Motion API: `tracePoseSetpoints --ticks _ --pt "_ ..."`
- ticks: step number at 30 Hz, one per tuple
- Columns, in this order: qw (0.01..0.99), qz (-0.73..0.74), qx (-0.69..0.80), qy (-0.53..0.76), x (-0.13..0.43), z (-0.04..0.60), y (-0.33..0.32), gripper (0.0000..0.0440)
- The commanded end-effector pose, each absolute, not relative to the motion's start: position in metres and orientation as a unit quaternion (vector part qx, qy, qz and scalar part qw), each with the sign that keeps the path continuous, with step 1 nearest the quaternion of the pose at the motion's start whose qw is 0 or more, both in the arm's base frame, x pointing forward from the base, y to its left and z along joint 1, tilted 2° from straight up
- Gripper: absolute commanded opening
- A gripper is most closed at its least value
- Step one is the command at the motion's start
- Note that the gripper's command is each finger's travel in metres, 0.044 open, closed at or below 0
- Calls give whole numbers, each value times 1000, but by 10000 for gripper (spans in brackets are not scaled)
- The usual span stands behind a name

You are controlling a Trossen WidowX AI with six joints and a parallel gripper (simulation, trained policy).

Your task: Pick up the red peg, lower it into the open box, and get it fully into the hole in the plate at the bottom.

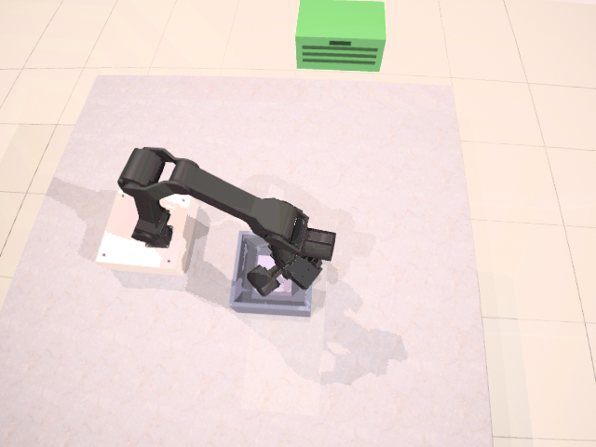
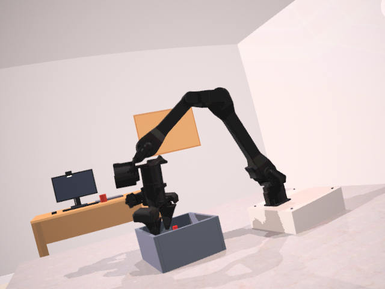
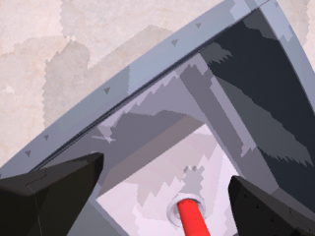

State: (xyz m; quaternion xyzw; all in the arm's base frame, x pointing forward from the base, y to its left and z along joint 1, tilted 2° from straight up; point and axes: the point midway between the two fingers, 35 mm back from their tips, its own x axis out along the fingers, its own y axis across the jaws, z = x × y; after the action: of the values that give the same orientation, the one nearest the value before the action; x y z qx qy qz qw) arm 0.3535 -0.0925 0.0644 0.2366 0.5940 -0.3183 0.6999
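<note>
The open grey-blue box (image 1: 270, 309) (image 2: 190, 245) (image 3: 113, 81) stands on the table. The pale plate (image 1: 265, 261) (image 3: 148, 184) lies at its bottom. The red peg (image 2: 175, 227) (image 3: 194, 218) is inside the box. In the wrist view its far end is at the ring of the hole and its near end runs out of the frame. In the exterior view only its top shows above the wall; how deep it sits is hidden. My gripper (image 1: 282, 278) (image 2: 161, 230) (image 3: 166, 172) is open, fingers wide apart, reaching down into the box, with neither finger touching the peg in the wrist view.
The box walls rise around my fingers. The white base block (image 1: 129, 250) (image 2: 270, 217) of the arm stands beside the box. A green cabinet (image 1: 340, 29) stands beyond the table. A desk (image 2: 86, 220) with a monitor and a red cup is in the background.
</note>
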Motion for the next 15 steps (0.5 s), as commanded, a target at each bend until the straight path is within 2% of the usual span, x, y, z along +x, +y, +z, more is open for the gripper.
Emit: tracePoseSetpoints --ticks 1,15 --pt "702 -304 243 597 364 70 -92 438" --pt "734 -240 270 575 413 100 -77 440"
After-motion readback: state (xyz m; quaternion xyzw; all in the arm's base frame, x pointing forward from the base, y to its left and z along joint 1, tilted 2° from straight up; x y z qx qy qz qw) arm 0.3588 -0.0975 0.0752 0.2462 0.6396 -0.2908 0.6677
